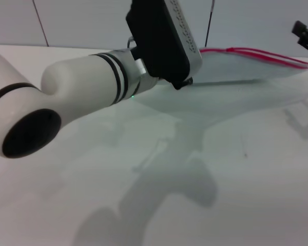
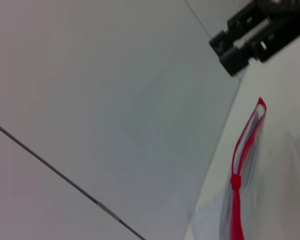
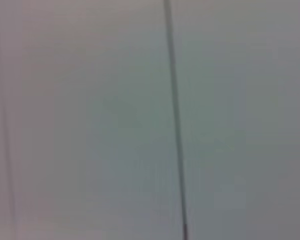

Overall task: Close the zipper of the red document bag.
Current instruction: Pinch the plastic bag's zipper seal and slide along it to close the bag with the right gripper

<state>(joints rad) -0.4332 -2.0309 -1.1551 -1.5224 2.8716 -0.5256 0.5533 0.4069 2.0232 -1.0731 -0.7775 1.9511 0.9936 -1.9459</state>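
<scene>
The red document bag (image 1: 246,69) hangs over the back right of the white table, a translucent pale pouch. Its zipper (image 1: 267,55) runs along the top edge as a thin red strip and shows as two separate red lines there. In the left wrist view the zipper (image 2: 238,165) has a small red slider (image 2: 235,182); beyond it the two red sides stand apart up to the bag's end. My left gripper (image 1: 182,82) holds up the bag's left end. My right gripper (image 1: 305,35) hovers above the bag's right end, apart from it, and also shows as the right gripper (image 2: 232,52) in the left wrist view.
The white table (image 1: 236,169) spreads in front of the bag, with arm shadows on it. A pale wall with dark seams (image 3: 175,120) stands right behind the bag. My left forearm (image 1: 82,87) fills the left of the head view.
</scene>
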